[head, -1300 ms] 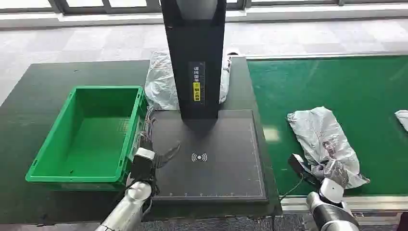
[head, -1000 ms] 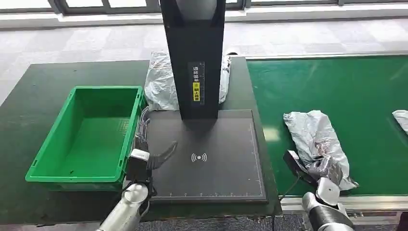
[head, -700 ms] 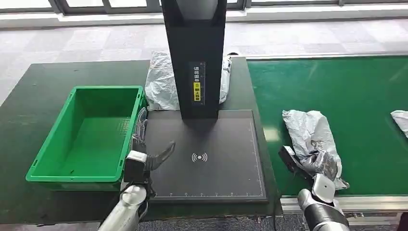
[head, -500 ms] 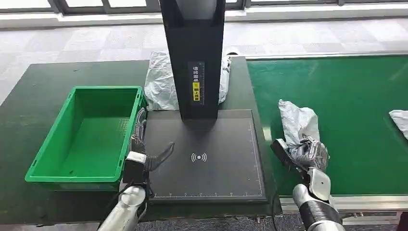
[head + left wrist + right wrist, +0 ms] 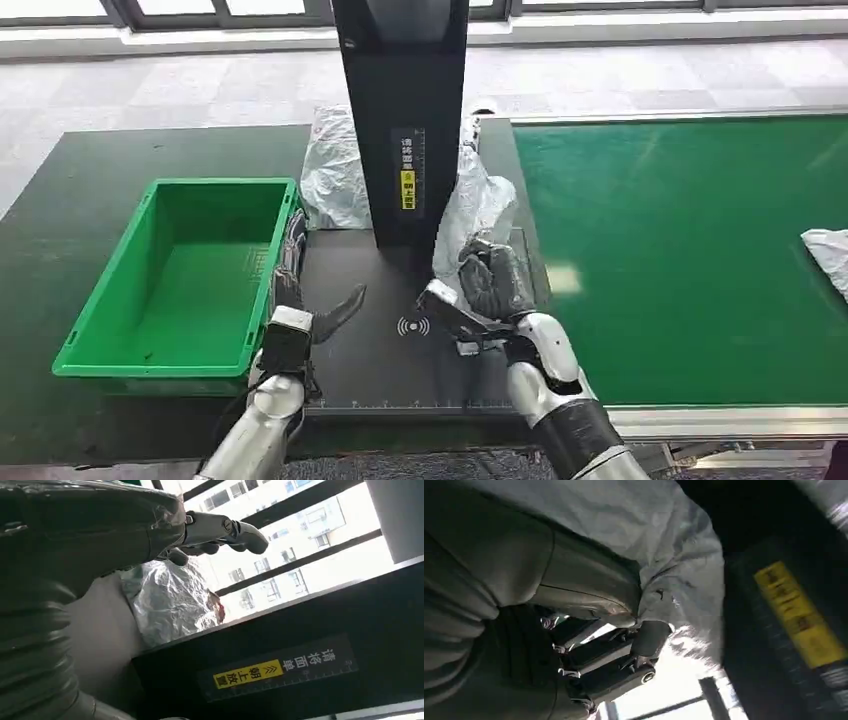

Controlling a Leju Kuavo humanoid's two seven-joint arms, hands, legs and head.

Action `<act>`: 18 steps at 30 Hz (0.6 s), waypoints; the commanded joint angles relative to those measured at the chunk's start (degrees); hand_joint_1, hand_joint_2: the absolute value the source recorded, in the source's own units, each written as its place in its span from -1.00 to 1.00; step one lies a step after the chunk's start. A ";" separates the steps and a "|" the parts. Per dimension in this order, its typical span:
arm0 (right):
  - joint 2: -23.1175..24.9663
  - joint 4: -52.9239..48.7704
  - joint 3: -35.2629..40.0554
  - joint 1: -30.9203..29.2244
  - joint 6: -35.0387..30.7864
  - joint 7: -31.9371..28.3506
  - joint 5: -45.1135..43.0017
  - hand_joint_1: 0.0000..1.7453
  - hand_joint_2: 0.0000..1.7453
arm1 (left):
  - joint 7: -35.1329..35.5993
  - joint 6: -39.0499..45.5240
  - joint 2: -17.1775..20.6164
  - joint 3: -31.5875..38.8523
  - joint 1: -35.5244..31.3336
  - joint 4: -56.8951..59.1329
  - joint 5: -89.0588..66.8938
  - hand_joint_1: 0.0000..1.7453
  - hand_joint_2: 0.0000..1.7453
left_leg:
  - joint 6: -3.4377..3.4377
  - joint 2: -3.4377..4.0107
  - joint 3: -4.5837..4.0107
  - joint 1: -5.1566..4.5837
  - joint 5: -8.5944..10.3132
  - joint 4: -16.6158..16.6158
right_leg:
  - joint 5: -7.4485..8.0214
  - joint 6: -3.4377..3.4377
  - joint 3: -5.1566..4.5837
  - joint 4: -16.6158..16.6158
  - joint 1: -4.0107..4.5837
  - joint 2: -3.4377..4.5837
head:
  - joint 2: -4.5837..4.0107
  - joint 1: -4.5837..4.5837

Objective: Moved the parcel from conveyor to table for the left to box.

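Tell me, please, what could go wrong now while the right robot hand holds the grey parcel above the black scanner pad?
1. The right robot hand holds the parcel by one end; the loose plastic may slip out.
2. The parcel hangs close to the black post and could catch on it.
3. The left robot hand waits open beside the green box; a release far from it may leave the parcel hard to reach.

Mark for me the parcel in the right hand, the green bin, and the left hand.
parcel [image 5: 478, 205], head view, crumpled grey wrap above the fingers.
green bin [image 5: 105, 305], head view, its left wall.
left hand [image 5: 292, 318], head view, back of the hand beside the bin.
right hand [image 5: 490, 285], head view, dark fingers.
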 commanded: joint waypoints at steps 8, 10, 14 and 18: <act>-6.00 -2.08 21.60 -3.57 16.07 2.47 -12.33 -0.98 1.00 | 1.27 -2.97 1.56 -3.08 -7.43 5.24 0.45 -1.00 1.00 | 0.05 -0.14 0.08 0.02 0.03 -0.05 | 0.05 0.00 0.11 -0.10 -0.02 0.13 | -0.02 0.00; -5.41 -0.94 21.62 -4.12 16.21 2.12 -12.35 -1.00 1.00 | 1.24 -2.37 1.55 -2.98 -7.13 5.03 0.54 -1.00 1.00 | 0.04 -0.15 0.06 0.02 0.04 -0.05 | 0.05 0.00 0.10 -0.10 -0.03 0.10 | 0.00 0.02; -4.16 -1.88 19.03 -4.97 12.56 2.03 -12.57 -1.00 1.00 | 1.49 -1.38 2.52 -2.36 -4.87 2.53 0.24 -1.00 1.00 | 0.01 0.03 0.05 0.01 -0.01 -0.02 | 0.05 -0.01 0.04 -0.06 -0.02 0.20 | 0.00 0.02; -3.22 -6.20 13.32 -2.95 1.40 0.25 -10.93 -1.00 1.00 | 2.54 0.00 3.01 -1.24 -2.04 -0.34 -1.08 -1.00 1.00 | 0.02 0.03 0.07 -0.01 -0.01 -0.05 | 0.04 -0.01 0.05 -0.06 -0.01 0.21 | -0.02 0.00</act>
